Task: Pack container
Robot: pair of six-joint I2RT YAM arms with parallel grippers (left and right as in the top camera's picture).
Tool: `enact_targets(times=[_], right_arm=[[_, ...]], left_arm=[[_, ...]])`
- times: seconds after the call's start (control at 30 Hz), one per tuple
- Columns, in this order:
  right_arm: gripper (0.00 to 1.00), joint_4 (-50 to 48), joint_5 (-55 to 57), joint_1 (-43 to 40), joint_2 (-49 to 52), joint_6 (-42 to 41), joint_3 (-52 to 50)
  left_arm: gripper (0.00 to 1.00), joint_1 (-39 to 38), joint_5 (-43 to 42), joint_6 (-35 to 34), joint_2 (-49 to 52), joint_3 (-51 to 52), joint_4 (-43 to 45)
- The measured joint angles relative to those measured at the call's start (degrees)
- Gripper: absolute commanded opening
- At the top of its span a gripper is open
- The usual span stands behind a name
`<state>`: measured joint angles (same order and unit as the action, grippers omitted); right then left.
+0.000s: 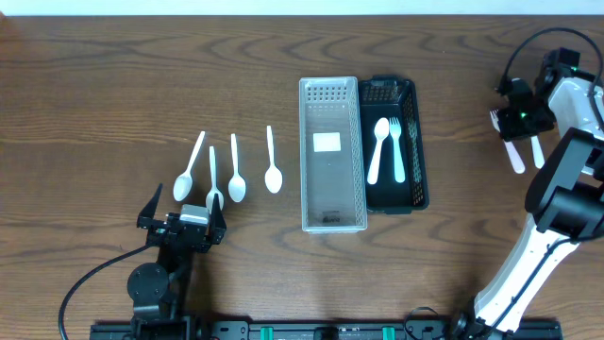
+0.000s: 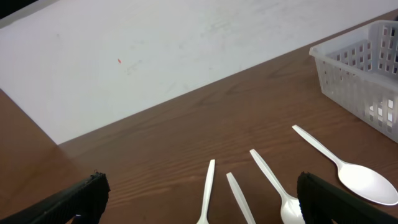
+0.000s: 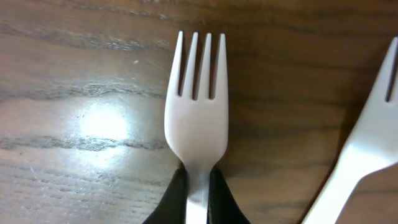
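at far right of the overhead frame, well apart from the black tray (image 1: 422, 142), right gripper (image 3: 198, 183) is pinching a white plastic fork (image 3: 196, 118) at its neck, jaws nearly closed; judged light, slippery, flexing.

The left arm (image 1: 168, 247) is black, with a black cable (image 1: 94, 276) curling from its base. The right arm (image 1: 514, 269) has white links, black joints and a green light (image 1: 522, 115).

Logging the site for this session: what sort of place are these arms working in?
Likely a robot lab bench rather than a kitchen: a wood-grain table, white plastic spoons laid out in a row, and a clear bin beside a black bin for sorting.
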<state>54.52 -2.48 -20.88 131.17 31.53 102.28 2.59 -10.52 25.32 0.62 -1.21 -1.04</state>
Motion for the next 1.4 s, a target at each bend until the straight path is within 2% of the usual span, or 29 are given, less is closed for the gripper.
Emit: enact_targets(times=[0.3, 0.43, 0.47, 0.6, 0.7, 0.77, 0.83, 0.9, 1.03, 1.23, 1.4], right_arm=[[0.01, 1.70, 1.05, 0.50, -0.55, -3.28, 0.11], [0.01, 6.49, 1.18, 3.02, -0.04, -4.76, 4.15], [0.04, 7.41, 1.18, 3.78, -0.04, -4.92, 5.57], [0.56, 7.96, 2.12, 7.78, -0.04, -6.03, 12.00], [0.63, 7.17, 3.39, 9.99, -0.04, -5.77, 13.25], [0.75, 7.74, 4.11, 10.54, -0.04, -6.03, 13.25], [0.81, 9.07, 4.98, 10.47, -0.04, -5.99, 13.25], [0.99, 10.88, 5.68, 10.14, -0.04, -6.29, 13.25], [0.99, 12.90, 6.60, 9.40, -0.04, -11.17, 13.25], [0.99, 16.83, 8.41, 9.03, -0.04, -27.80, 13.25], [0.99, 22.51, 2.89, 9.01, -0.04, -34.99, 13.70]], left_arm=[[0.98, 0.00, 0.00, 0.02, 0.00, 0.00, 0.00], [0.98, 0.00, 0.00, 0.00, 0.00, 0.00, 0.00], [0.98, 0.00, 0.00, 0.00, 0.00, 0.00, 0.00], [0.98, 0.00, 0.00, 0.02, 0.00, 0.00, -0.02], [0.98, 0.00, 0.00, 0.02, 0.00, 0.00, -0.02], [0.98, 0.00, 0.00, 0.00, 0.00, 0.00, 0.00], [0.98, 0.00, 0.00, 0.00, 0.00, 0.00, 0.00], [0.98, 0.00, 0.00, 0.02, 0.00, 0.00, 0.00], [0.98, 0.00, 0.00, 0.02, 0.00, 0.00, -0.02], [0.98, 0.00, 0.00, 0.00, 0.00, 0.00, -0.02], [0.98, 0.00, 0.00, 0.00, 0.00, 0.00, -0.02]])
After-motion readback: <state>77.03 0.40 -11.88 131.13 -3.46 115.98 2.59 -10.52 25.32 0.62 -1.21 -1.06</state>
